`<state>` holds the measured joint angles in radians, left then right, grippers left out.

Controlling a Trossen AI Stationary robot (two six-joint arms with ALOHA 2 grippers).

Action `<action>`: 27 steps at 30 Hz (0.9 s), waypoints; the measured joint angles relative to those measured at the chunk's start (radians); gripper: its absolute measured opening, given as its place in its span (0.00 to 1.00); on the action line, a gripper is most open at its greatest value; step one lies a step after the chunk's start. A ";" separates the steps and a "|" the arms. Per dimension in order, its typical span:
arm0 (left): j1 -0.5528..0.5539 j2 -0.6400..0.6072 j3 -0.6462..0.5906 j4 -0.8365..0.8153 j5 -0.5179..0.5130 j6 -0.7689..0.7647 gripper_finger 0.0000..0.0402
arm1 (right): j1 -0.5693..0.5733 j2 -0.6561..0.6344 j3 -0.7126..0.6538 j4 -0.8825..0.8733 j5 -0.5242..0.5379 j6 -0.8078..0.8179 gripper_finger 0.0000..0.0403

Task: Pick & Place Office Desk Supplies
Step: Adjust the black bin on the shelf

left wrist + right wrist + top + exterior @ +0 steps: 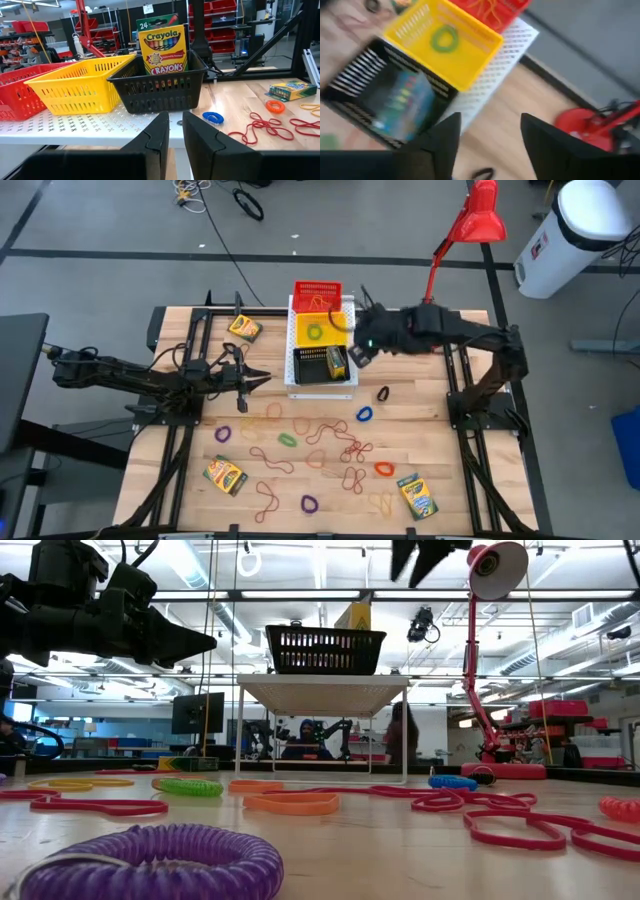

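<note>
A crayon box (pixel 162 47) stands upright in the black basket (pixel 155 90), leaning on its right wall. The yellow basket (pixel 315 330) holds a green loop (pixel 445 39), and the red basket (pixel 317 293) holds rubber bands. More crayon boxes (pixel 226 475) (pixel 417 495) (pixel 244 329), reddish rubber bands (pixel 330 445) and coloured loops (pixel 365 414) lie flat on the table. My right gripper (pixel 490 120) hangs open above the baskets' right side, holding nothing. My left gripper (pixel 175 135) points level at the board from the left, its fingers a narrow gap apart with nothing between them.
The three baskets sit on a raised white perforated board (pixel 320 385) at the table's far middle. A red desk lamp (pixel 470 225) rises at the far right, its base (pixel 590 127) close to my right arm. Bands and loops litter the near half.
</note>
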<state>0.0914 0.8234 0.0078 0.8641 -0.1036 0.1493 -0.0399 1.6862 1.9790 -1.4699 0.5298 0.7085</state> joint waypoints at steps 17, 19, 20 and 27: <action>0.000 0.000 0.014 -0.015 0.026 -0.338 0.15 | 0.198 -0.428 -0.996 1.000 0.134 -0.371 0.03; -0.006 -0.001 0.051 -0.083 0.106 -0.354 0.15 | 0.223 -0.461 -1.089 1.134 0.144 -0.435 0.01; -0.020 -0.001 0.073 -0.132 0.142 -0.354 0.15 | 0.231 -0.477 -1.133 1.200 0.148 -0.460 0.01; -0.252 0.055 0.235 -0.415 -0.123 -0.273 0.08 | 0.239 -0.526 -1.374 1.518 0.155 -0.488 0.06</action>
<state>-0.1606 0.8786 0.2433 0.4487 -0.2271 -0.1238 0.1989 1.1606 0.6053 0.0484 0.6848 0.2201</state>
